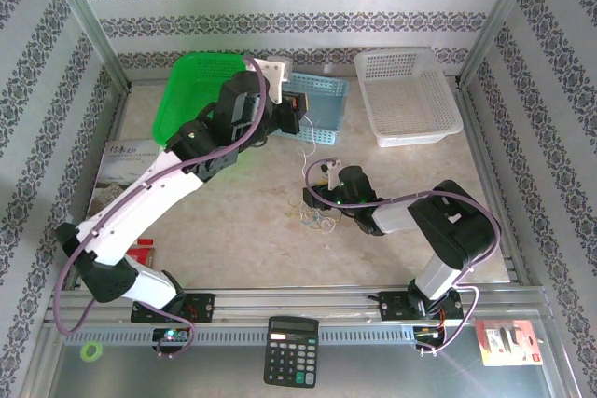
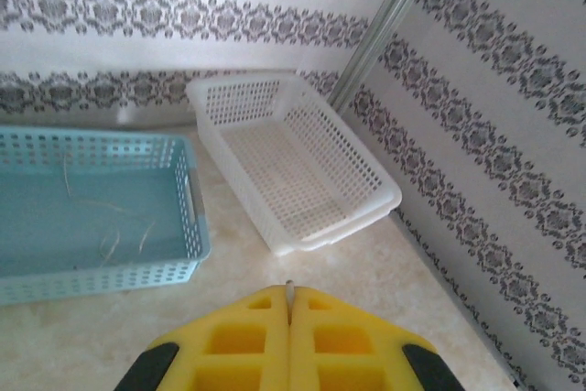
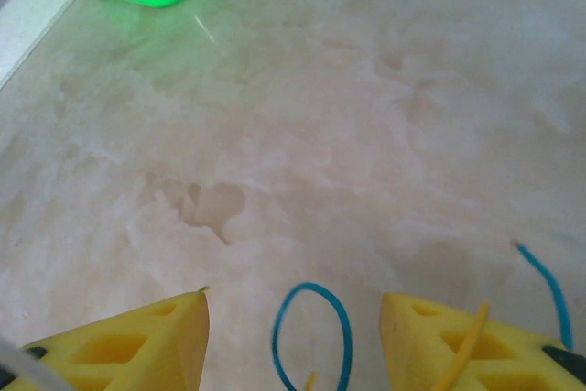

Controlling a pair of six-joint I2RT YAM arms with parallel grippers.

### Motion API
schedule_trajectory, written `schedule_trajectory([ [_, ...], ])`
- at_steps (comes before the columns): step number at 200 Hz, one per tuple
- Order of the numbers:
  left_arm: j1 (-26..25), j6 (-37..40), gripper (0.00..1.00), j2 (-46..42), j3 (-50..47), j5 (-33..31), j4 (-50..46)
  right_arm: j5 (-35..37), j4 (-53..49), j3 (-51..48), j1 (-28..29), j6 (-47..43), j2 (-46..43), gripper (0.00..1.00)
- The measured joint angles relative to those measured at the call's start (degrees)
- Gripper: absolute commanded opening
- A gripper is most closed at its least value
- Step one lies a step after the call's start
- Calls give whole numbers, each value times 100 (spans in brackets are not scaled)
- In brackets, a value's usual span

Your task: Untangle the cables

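— Where are the cables (image 1: pixel 317 221) lying?
— We are seeing them bunched on the table (image 1: pixel 233 221), just off centre toward 5 o'clock in the top view, right at the tip of the right gripper (image 3: pixel 293 304)
— And how is that gripper standing?
— We are finding it released. Its yellow fingers (image 3: pixel 137 345) are sitting apart at 7 and 5 o'clock of the wrist view, and a blue loop (image 3: pixel 312 287) is lying between them, touching neither as far as we are able to tell. A yellow strand (image 3: pixel 467 347) is crossing the right-hand finger, and another blue end (image 3: pixel 548 283) is curling at 4 o'clock
— What are we noting on the left?
— The left gripper (image 2: pixel 290 298) is hanging clenched, pads pressed flat together, above the blue basket (image 2: pixel 92 276). From above, a thin pale strand (image 1: pixel 304 144) is dangling just under it; we cannot tell whether it is pinched
— Anything in the baskets?
— We are making out a few pale wires (image 2: pixel 110 226) lying in the blue one, while the green basket (image 1: pixel 191 90) is sitting at 11 o'clock
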Motion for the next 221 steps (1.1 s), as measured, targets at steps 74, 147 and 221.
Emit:
schedule_trajectory([
  [74,116,507,0,-142,702,-334,11,105,833,-343,-2,380,348,56],
  [147,332,1078,0,-42,1768,-586,-42,131,1088,-433,-2,494,398,58],
  [221,518,1624,0,957,3904,-680,-356,120,1239,-494,-2,621,400,60],
])
